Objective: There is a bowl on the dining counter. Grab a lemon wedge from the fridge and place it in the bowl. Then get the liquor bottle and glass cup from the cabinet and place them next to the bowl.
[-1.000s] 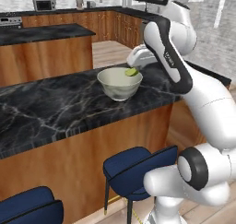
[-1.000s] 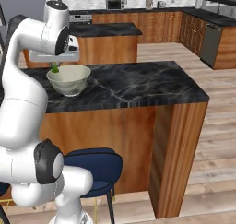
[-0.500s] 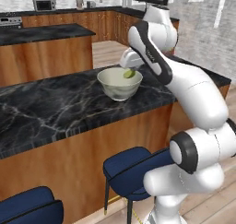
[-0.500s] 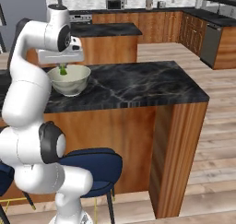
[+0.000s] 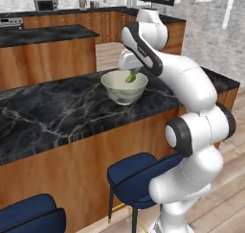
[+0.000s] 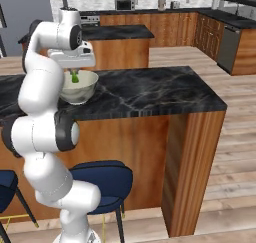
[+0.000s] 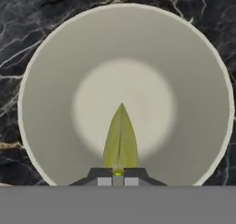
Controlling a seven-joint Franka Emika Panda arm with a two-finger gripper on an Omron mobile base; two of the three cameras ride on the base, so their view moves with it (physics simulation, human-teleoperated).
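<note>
- The gripper [image 7: 118, 176] is squeezed tight on the lemon wedge [image 7: 120, 138]. Its two dark finger tips pinch the fat end of the wedge, and the pointy end sticks out toward the bowl.
- The lemon wedge hangs right over the middle of the bowl [image 7: 55, 80]. It is down near the rim, and I cannot tell if it touches the bowl's inside.
- In the left base view the lemon wedge [image 5: 130, 77] shows as a small green bit just at the far rim of the bowl [image 5: 122, 89], under the white hand.
- In the right base view the lemon wedge [image 6: 75, 78] shows just above the bowl [image 6: 82, 88], held by the gripper [image 6: 74, 73].
- The bowl is pale and round. It sits on the dining counter [image 6: 150, 89], which has a black top with white lines like marble.
- The bowl is near the long front edge of the counter, well away from the end corner where the wood side goes down.
- The inside of the bowl has nothing lying in it.
- Two blue stools stand under the front edge of the counter: one stool [image 5: 139, 177] is beside the robot, and the other stool [image 5: 31, 220] is off to the left.
</note>
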